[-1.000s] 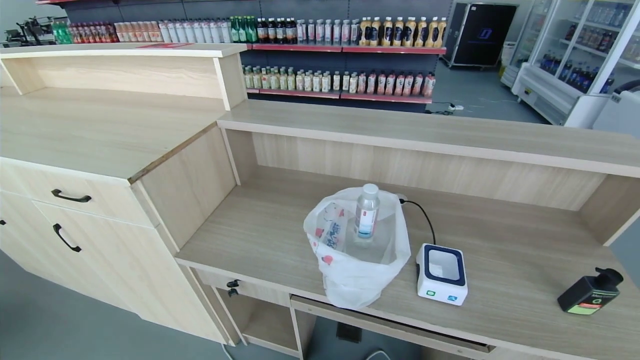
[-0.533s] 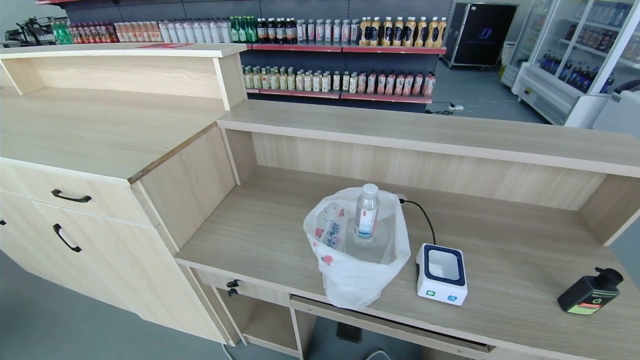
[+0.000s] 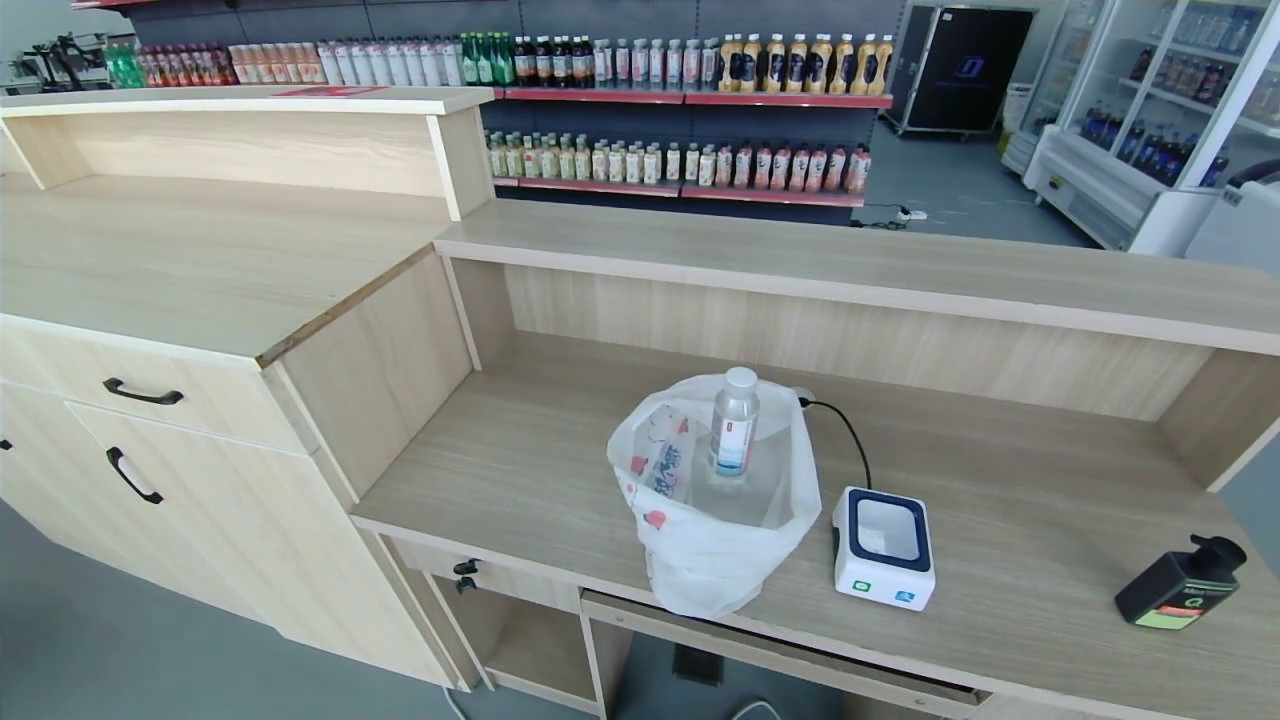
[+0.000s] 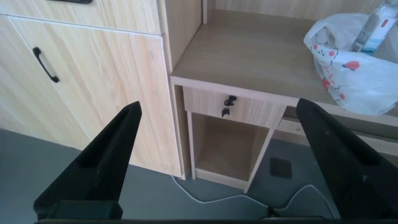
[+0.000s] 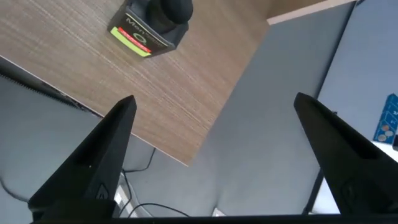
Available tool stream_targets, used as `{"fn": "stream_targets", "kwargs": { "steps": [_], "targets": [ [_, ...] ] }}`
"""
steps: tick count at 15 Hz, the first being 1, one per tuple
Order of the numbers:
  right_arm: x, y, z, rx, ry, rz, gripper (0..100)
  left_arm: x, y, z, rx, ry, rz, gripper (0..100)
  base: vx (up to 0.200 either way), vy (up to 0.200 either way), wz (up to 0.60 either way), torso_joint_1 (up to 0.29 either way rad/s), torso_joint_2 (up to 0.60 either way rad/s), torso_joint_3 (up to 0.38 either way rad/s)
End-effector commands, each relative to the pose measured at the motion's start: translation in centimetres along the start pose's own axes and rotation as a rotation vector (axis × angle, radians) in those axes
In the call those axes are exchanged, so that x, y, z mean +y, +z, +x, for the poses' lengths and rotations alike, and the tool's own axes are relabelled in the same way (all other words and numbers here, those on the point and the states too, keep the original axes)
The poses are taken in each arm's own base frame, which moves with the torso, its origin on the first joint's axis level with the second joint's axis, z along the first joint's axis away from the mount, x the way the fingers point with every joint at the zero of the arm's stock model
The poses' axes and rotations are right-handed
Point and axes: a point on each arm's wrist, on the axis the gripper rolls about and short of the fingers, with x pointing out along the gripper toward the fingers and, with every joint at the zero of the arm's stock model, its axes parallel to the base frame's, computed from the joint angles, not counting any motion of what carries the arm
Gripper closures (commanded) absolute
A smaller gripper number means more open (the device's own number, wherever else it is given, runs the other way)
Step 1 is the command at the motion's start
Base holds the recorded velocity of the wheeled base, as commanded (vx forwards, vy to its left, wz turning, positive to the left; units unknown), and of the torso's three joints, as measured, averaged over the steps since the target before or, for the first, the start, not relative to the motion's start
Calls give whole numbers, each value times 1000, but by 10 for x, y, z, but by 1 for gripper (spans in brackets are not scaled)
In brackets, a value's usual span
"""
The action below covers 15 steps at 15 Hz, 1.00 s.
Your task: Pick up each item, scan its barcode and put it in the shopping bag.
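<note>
The black bottle (image 3: 1180, 585) stood on the desk (image 3: 1020, 470) at 3 o'clock from the scanner (image 3: 885, 548), cap up, nearest the right jaws, which were wide open, like the left jaws.

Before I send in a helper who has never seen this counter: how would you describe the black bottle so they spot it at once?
Find the lower wooden counter, where a white shopping bag sits beside a white scanner. Go on past the scanner to the robot's right end: the black bottle is there alone, the only dark item, with a pump top and a green label.
</note>
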Motion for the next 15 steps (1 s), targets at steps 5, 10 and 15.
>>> {"fn": "stream_targets", "kwargs": {
  "steps": [5, 10, 15],
  "targets": [
    [6, -26, 39, 27, 116, 182, 0, 0, 0, 0, 0, 0, 0, 0, 0, 0, 0, 0, 0, 0],
    [-1, -33, 51, 29, 122, 262, 0, 0, 0, 0, 0, 0, 0, 0, 0, 0, 0, 0, 0, 0],
    [-10, -43, 70, 28, 130, 261, 0, 0, 0, 0, 0, 0, 0, 0, 0, 0, 0, 0, 0, 0]
  ]
}}
